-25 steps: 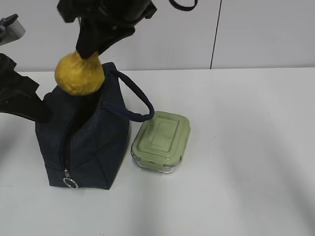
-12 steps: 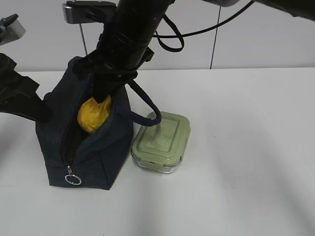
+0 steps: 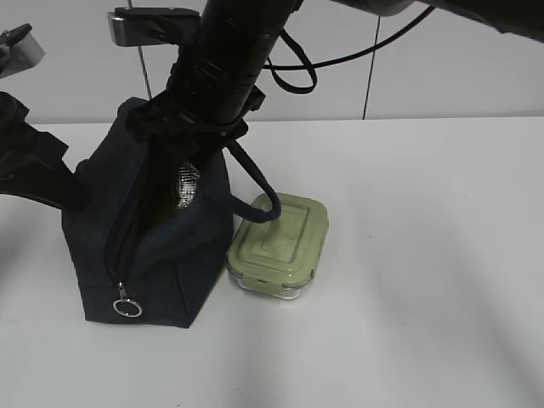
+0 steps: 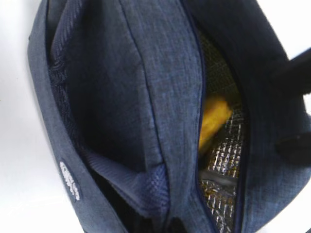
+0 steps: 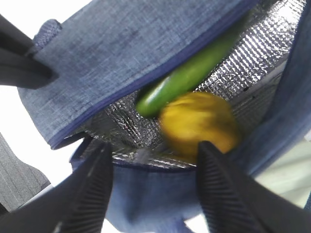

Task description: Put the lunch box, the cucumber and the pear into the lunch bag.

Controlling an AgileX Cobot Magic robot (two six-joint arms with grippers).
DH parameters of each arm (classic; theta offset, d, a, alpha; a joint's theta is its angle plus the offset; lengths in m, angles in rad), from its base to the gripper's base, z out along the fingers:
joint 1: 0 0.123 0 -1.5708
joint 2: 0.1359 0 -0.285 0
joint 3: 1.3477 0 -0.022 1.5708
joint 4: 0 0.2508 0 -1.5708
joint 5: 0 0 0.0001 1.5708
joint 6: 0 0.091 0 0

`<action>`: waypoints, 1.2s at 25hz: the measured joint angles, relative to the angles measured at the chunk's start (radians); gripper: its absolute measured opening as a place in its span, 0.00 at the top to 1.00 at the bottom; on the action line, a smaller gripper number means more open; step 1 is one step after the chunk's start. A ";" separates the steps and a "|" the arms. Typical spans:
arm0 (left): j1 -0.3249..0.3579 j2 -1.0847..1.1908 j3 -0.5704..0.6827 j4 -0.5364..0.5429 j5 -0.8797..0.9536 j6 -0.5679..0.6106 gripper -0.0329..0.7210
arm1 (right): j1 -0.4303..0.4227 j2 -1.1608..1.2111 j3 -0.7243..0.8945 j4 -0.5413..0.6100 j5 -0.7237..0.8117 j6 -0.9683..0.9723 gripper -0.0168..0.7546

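Observation:
The navy lunch bag (image 3: pixel 157 255) stands at the left with its top zipper open. My right arm reaches down into it. In the right wrist view my right gripper (image 5: pixel 154 167) is open, and the blurred yellow pear (image 5: pixel 199 124) lies free below its fingers (image 5: pixel 87 194) on the silver lining, next to the green cucumber (image 5: pixel 187 75). The left wrist view shows the pear (image 4: pixel 214 121) through the opening. My left gripper (image 3: pixel 75 191) is shut on the bag's left edge. The lunch box (image 3: pixel 279 245), green-lidded, sits on the table against the bag's right side.
A rope-like bag handle (image 3: pixel 255 183) loops over the lunch box's far left corner. The zipper's silver ring pull (image 3: pixel 127 308) hangs at the bag's front. White table (image 3: pixel 425 280) stretches to the right, with a white wall behind.
The right arm carried the pear down from above the bag into the opening, then its jaws opened and let the pear go. The left arm has kept still.

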 joint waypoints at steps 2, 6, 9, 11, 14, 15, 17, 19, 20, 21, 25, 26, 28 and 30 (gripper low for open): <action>0.000 0.000 0.000 0.000 0.000 0.000 0.95 | 0.000 0.000 0.000 0.002 0.000 0.000 0.40; 0.000 0.000 0.000 0.000 0.000 0.000 0.95 | 0.002 -0.020 0.000 -0.039 -0.004 0.043 0.40; 0.000 0.000 0.000 0.000 0.000 0.000 0.95 | 0.002 -0.063 0.000 -0.121 -0.004 0.080 0.43; 0.000 0.000 0.000 0.000 0.000 0.000 0.95 | 0.002 -0.097 0.000 -0.165 0.000 0.095 0.46; 0.000 0.000 0.000 0.002 0.000 0.000 0.95 | 0.002 -0.136 0.000 -0.203 0.008 0.121 0.46; 0.000 0.000 0.000 0.003 0.000 0.000 0.95 | 0.002 -0.145 0.000 -0.209 0.008 0.126 0.46; 0.000 0.000 0.000 0.003 0.002 0.000 0.95 | 0.002 -0.167 0.026 -0.218 0.008 0.135 0.47; 0.000 0.000 0.000 0.004 0.002 0.000 0.95 | 0.002 -0.196 0.092 -0.227 -0.015 0.145 0.47; 0.000 0.000 0.000 0.004 0.002 0.000 0.95 | 0.002 -0.213 0.141 -0.230 -0.035 0.150 0.47; 0.000 0.000 0.000 0.004 0.003 0.000 0.95 | 0.002 -0.231 0.190 -0.235 -0.064 0.152 0.47; 0.000 0.000 0.000 0.004 0.005 0.000 0.95 | 0.002 -0.362 0.470 -0.248 -0.285 0.157 0.47; 0.000 0.000 0.000 0.004 0.005 0.000 0.95 | 0.002 -0.422 0.572 -0.252 -0.399 0.157 0.47; 0.000 0.000 0.000 0.004 0.005 0.000 0.95 | 0.002 -0.521 0.732 -0.252 -0.550 0.168 0.47; 0.000 0.000 0.000 0.004 0.005 0.000 0.95 | 0.002 -0.614 0.873 -0.252 -0.707 0.184 0.47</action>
